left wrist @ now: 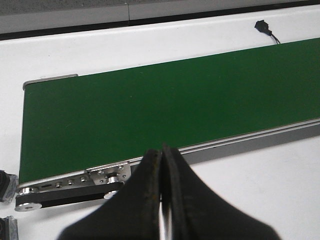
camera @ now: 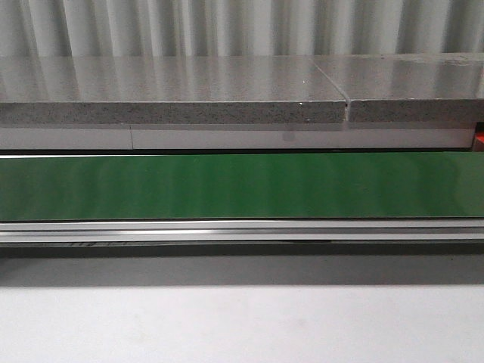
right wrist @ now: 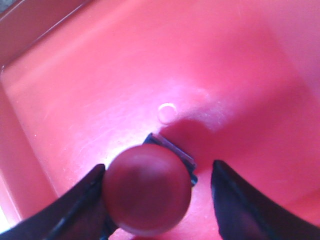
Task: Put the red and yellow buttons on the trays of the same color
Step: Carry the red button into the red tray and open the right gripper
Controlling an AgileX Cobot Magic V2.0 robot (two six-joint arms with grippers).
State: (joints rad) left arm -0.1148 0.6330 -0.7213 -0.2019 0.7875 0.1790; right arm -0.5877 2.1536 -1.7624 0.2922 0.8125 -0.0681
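While the right gripper (right wrist: 155, 200) hangs with jaws spread, one finger beside the red button (right wrist: 147, 189), that button sits inside the red tray (right wrist: 90, 80), apparently delivered. The left gripper (left wrist: 162, 200) is pressed closed, empty. Beyond, the green conveyor belt (camera: 242, 185) carries nothing; no yellow button or tray shows.

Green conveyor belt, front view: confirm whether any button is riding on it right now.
No. The green conveyor belt shows bare from one edge of the front view to the other, no button on it.
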